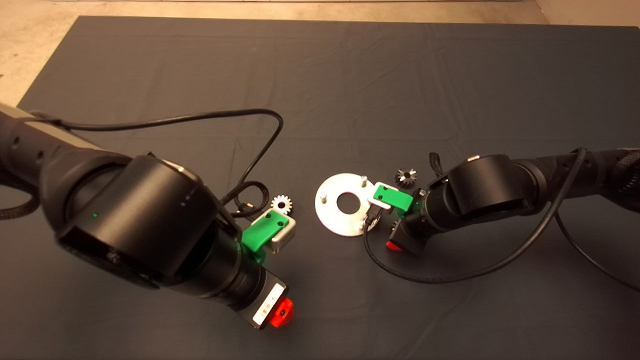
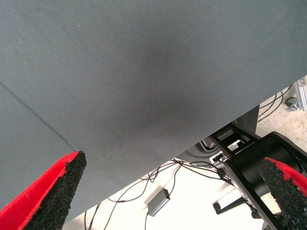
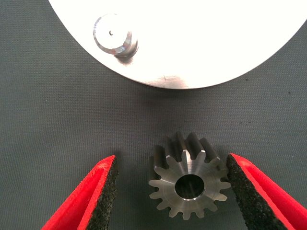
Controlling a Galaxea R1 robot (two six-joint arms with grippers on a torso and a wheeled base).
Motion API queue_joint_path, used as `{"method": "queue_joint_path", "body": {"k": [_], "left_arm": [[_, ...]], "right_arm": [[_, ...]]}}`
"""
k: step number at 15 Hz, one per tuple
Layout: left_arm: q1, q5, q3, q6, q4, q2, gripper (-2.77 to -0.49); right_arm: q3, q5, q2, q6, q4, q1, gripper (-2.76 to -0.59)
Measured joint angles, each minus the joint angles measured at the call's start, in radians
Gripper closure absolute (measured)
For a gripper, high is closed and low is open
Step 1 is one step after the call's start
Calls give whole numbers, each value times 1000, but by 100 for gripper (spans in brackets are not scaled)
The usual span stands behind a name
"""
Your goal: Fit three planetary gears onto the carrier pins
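One gear (image 3: 189,184) between the right end effector's (image 3: 170,191) spread fingers, beside the disc (image 3: 201,43).

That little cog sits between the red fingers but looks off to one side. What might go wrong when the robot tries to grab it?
The gear lies flat on the mat, nearly touching one of the right gripper's open fingers and well away from the other. On closing, it may get shoved sideways or pinched unevenly on its teeth and tip. The disc and a pin lie close by, so a sliding gear might bump the disc's edge.
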Motion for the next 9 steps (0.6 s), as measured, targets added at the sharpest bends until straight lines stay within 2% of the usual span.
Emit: {"method": "queue_joint_path", "body": {"k": [3,9], "left_arm": [[0,0,0,0,0,0,-264],[0,0,0,0,0,0,-264]], "right_arm": [[0,-1,0,0,-3,0,-154],[0,1,-6,-3,-3,0,-154]]}}
